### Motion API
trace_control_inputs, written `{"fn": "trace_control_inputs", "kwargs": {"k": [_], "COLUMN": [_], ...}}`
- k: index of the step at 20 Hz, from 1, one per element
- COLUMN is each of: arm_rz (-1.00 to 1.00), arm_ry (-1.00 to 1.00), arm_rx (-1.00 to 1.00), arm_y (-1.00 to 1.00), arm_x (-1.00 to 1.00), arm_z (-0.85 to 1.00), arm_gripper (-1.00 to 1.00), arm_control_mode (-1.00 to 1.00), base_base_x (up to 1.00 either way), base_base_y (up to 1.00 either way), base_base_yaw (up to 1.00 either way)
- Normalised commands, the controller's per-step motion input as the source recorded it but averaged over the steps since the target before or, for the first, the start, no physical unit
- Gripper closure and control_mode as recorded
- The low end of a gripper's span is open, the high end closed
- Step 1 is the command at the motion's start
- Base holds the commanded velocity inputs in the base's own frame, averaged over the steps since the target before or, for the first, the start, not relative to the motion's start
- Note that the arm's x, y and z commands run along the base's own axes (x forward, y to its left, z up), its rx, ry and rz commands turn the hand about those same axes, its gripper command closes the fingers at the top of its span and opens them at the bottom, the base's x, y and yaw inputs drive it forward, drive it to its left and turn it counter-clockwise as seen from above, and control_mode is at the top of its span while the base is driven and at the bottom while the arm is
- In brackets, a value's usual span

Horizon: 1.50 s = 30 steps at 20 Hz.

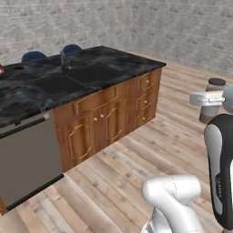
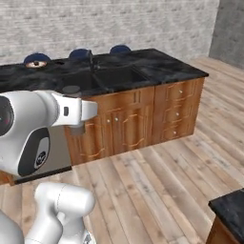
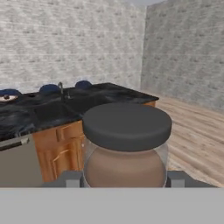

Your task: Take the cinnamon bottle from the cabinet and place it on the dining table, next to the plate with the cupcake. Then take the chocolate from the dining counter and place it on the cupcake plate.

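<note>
My gripper (image 3: 124,180) is shut on the cinnamon bottle (image 3: 127,144), a jar with a black cap and brown contents, held upright in the air over the wooden floor. The bottle (image 1: 213,109) sits at the right in the left base view, with the gripper (image 1: 208,98) around it. In the right base view the gripper (image 2: 78,112) covers most of the bottle (image 2: 72,89). Ahead stands the dining table (image 2: 157,66), a black marble slab on a wooden base. At its far left end lies the plate (image 2: 36,63) with the cupcake (image 3: 6,97). The chocolate and the cabinet are out of view.
A sink (image 1: 77,79) with a faucet (image 1: 63,59) is set into the slab. Blue stools (image 2: 119,49) stand behind it. A grey appliance front (image 1: 27,159) fills the base's left part. Another black counter corner (image 2: 231,209) juts in at the lower right. Wooden floor lies between.
</note>
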Motion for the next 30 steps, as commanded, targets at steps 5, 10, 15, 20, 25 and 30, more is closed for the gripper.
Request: {"fn": "trace_control_inputs", "kwargs": {"k": [5,10,15,20,25,30], "arm_rz": [0.0,0.0,0.0,0.0,0.0,0.0], "arm_ry": [0.0,0.0,0.0,0.0,0.0,0.0], "arm_rx": [0.0,0.0,0.0,0.0,0.0,0.0], "arm_y": [0.0,0.0,0.0,0.0,0.0,0.0], "arm_x": [0.0,0.0,0.0,0.0,0.0,0.0], "arm_z": [0.0,0.0,0.0,0.0,0.0,0.0], "arm_gripper": [1.0,1.0,1.0,1.0,1.0,1.0], "arm_control_mode": [1.0,1.0,1.0,1.0,1.0,1.0], "base_base_x": [1.0,1.0,1.0,1.0,1.0,1.0], "base_base_y": [0.0,-0.05,-0.17,-0.22,-0.15,-0.14], "base_base_yaw": [0.04,-0.18,-0.41,-0.45,-0.4,-0.35]}}
